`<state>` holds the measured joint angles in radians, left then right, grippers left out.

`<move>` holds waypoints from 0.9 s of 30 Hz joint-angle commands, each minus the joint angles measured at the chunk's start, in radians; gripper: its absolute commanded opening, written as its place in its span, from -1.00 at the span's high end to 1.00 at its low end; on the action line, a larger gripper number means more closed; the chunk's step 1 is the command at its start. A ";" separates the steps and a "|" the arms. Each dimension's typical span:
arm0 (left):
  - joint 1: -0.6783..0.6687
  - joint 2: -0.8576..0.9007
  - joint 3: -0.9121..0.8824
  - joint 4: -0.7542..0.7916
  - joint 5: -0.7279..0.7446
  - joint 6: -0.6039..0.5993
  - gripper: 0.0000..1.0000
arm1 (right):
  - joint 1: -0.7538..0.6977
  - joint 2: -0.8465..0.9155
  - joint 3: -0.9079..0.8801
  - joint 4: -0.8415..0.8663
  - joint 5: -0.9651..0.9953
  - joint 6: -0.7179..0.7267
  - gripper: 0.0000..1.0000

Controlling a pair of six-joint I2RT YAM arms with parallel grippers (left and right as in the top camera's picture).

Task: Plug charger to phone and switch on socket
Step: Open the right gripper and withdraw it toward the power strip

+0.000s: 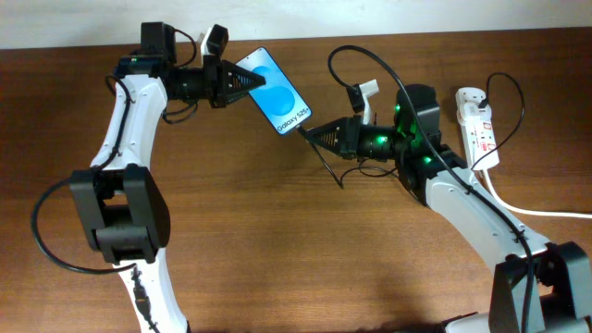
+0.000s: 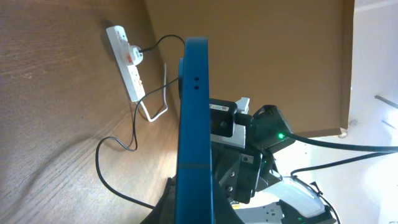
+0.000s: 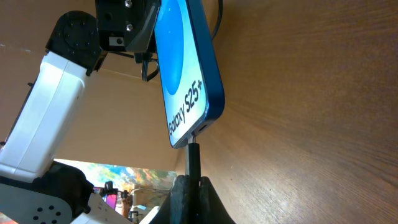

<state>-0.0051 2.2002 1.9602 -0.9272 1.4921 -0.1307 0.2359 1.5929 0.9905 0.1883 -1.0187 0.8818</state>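
Observation:
My left gripper (image 1: 242, 83) is shut on the phone (image 1: 276, 90), a slim blue-screened smartphone with "Galaxy S25+" text, held above the table; in the left wrist view it shows edge-on (image 2: 194, 118). My right gripper (image 1: 316, 134) is shut on the charger's black plug tip (image 3: 193, 158). The tip points at the port in the phone's bottom edge (image 3: 202, 129) and sits just at it. The thin black cable (image 1: 331, 171) trails back toward the socket (image 1: 476, 125), a white power strip at the far right.
The socket also shows in the left wrist view (image 2: 126, 59) with a plug in it and a white cord (image 1: 527, 208) looping beside it. Brown wooden table (image 1: 277, 240) lies all around. Both arm bases stand at the front.

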 commanded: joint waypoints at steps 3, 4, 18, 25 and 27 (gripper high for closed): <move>-0.027 -0.007 0.005 -0.017 0.068 0.016 1.00 | -0.013 0.003 0.023 0.030 0.111 -0.011 0.92; -0.027 -0.007 0.005 -0.017 0.073 0.016 1.00 | -0.013 0.003 0.023 0.030 0.114 -0.009 0.92; -0.060 -0.007 0.005 -0.040 0.079 -0.026 1.00 | 0.025 0.003 0.023 0.041 0.179 -0.008 0.92; -0.063 -0.007 0.005 -0.060 0.082 -0.033 1.00 | 0.026 0.003 0.023 0.064 0.203 0.005 0.92; -0.071 -0.007 0.005 -0.072 0.082 -0.037 1.00 | 0.027 0.003 0.023 0.069 0.211 0.018 0.92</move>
<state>-0.0040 2.2002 1.9614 -0.9573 1.4830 -0.1505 0.2562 1.5929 0.9836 0.2108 -0.9756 0.8871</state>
